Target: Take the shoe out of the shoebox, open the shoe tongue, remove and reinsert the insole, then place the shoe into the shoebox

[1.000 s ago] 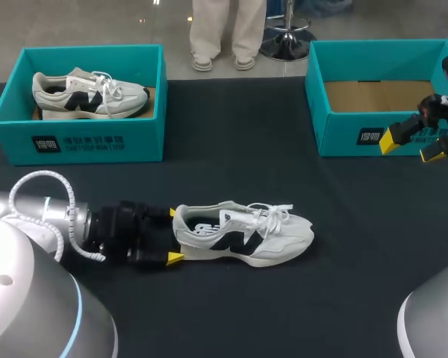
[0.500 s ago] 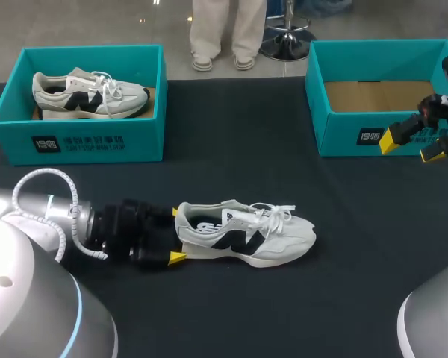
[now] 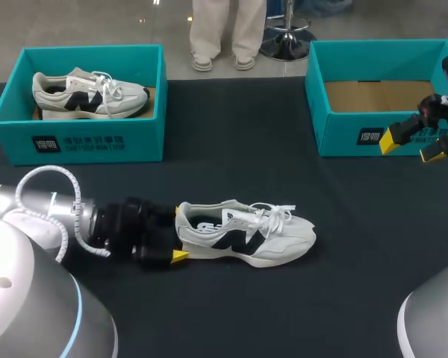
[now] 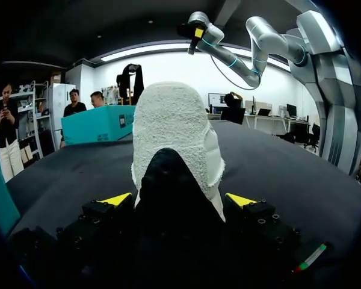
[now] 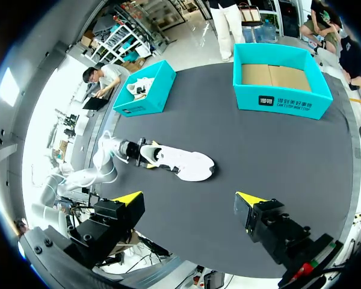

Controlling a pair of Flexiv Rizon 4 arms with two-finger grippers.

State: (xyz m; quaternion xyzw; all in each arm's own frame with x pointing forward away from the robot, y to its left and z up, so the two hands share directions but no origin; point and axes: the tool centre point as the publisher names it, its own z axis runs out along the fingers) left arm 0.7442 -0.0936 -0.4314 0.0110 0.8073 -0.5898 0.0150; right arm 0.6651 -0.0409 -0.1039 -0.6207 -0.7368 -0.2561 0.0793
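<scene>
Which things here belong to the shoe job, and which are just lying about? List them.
Job:
white lace-up sneaker with dark side mark, on the table
left gripper at its heel
empty teal cardboard shoebox
right gripper, open beside it

Lying about:
second teal shoebox holding a matching sneaker

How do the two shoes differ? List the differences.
The loose shoe lies on the table, the boxed shoe inside the left shoebox. The left pincer grips the loose shoe's heel; the boxed shoe is untouched. Both are white with dark marks, toes pointing the same way.
</scene>
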